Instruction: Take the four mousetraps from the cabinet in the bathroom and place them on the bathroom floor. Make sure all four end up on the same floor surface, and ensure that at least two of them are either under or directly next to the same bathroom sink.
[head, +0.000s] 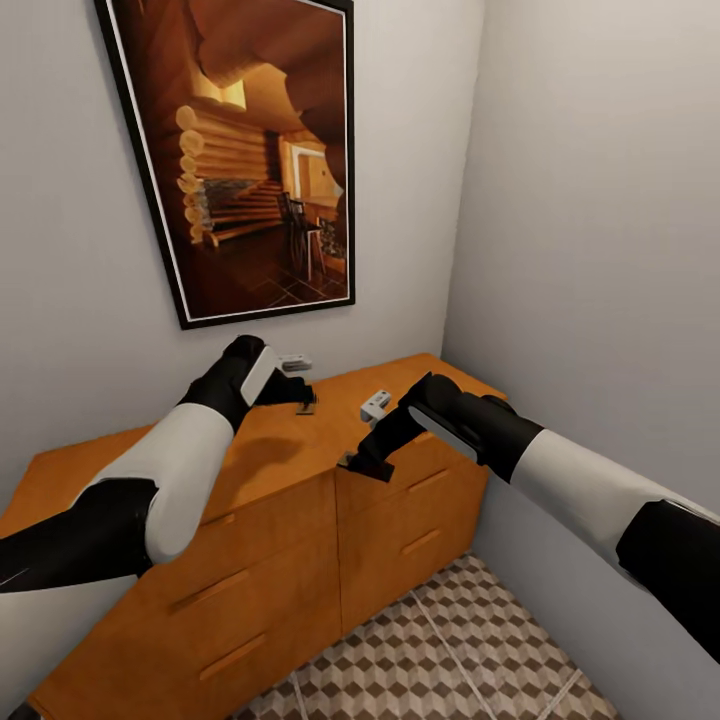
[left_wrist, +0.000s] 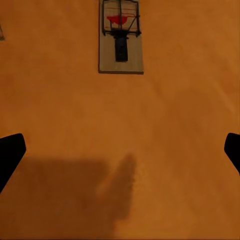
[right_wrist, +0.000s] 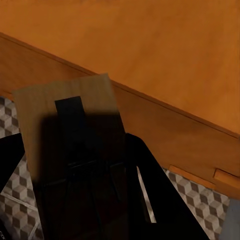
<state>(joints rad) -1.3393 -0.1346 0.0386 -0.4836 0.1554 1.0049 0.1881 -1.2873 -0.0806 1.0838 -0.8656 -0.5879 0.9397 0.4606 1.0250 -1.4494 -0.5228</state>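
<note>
Both white-and-black forearms fill the lower part of the head view, reaching up-frame toward the cabinet (head: 250, 520), an orange-brown chest of drawers pushed into a corner of grey walls under a framed cabin picture (head: 250, 150). The left gripper (head: 300, 398) hangs over the cabinet top near frame centre; something small and flat lies just under its tip, too small to name from here. The right gripper (head: 362, 462) sits at the cabinet's front edge, right of centre. Cube-patterned bathroom floor (head: 440, 650) shows at the bottom right, a narrow strip between drawers and right wall, so room to swing down is tight on that side.

Black fingertips (left_wrist: 11, 152) stand at the left and right edges of the left wrist view, spread wide with nothing between them. A mousetrap (left_wrist: 121, 42) lies flat on the cabinet top at upper centre, ahead of the fingers, its long axis running along the line of reach, red mark at the far end. Judged from this, the left arm must travel forward before closing across the board's short width. A sliver of another object touches the upper left edge; I cannot tell what it is.

Close to the right wrist camera, a tan held mousetrap (right_wrist: 70, 150) is pinched between the dark fingers, its top face toward the lens, with cabinet edge, drawer front and patterned tiles behind it.
</note>
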